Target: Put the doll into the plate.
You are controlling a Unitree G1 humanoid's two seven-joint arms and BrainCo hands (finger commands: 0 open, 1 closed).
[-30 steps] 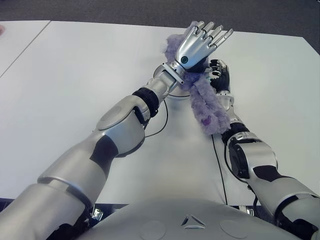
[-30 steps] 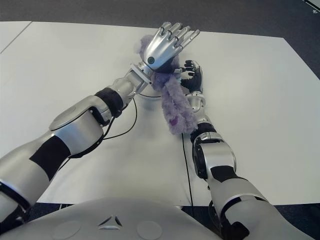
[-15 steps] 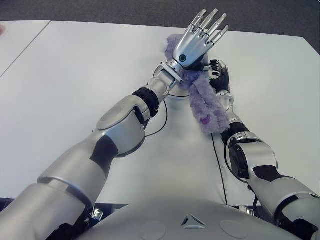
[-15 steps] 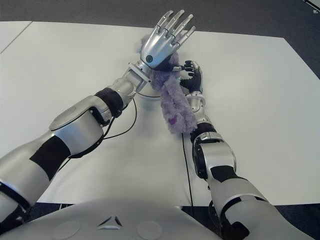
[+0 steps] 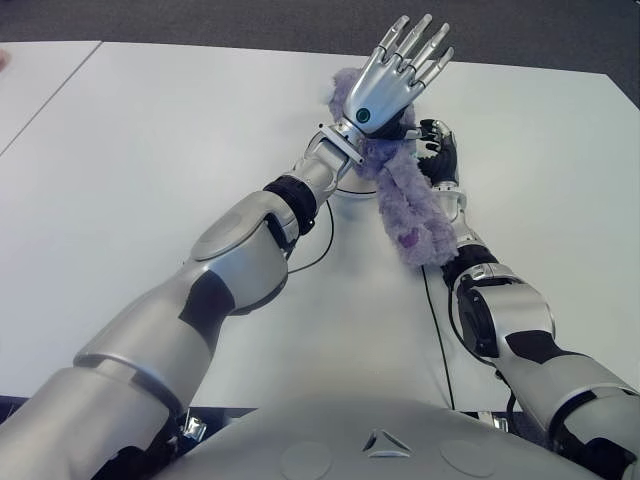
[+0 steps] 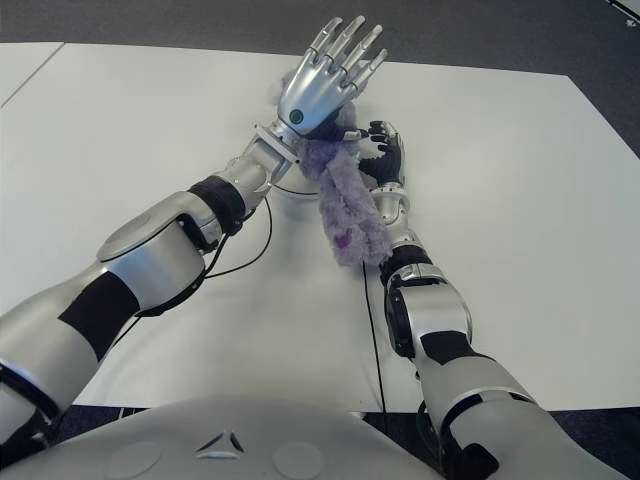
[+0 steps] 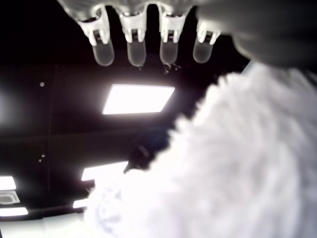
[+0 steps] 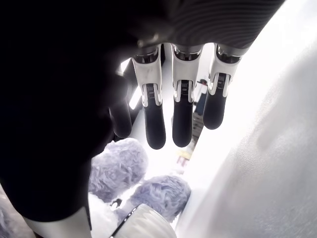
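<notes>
The purple fuzzy doll (image 5: 405,205) lies on the white table between my two hands, and its upper end is hidden behind my left hand (image 5: 400,70). That hand is lifted above the doll with its fingers (image 7: 136,49) straight and spread, grasping nothing; fur (image 7: 237,163) shows close by the palm. Only a part of a white plate's rim (image 5: 345,188) shows beneath my left wrist, next to the doll. My right hand (image 5: 440,150) shows just right of the doll with its fingers (image 8: 181,109) loosely curled and nothing in them.
A black cable (image 5: 435,320) runs along the table (image 5: 150,150) beside my right forearm, and another loops under my left forearm. A second white table (image 5: 40,80) adjoins at the far left. Dark floor lies beyond the far edge.
My left hand has tipped its fingers upward and drawn slightly left. The doll has shifted a little left with it. The right hand has stayed put.
</notes>
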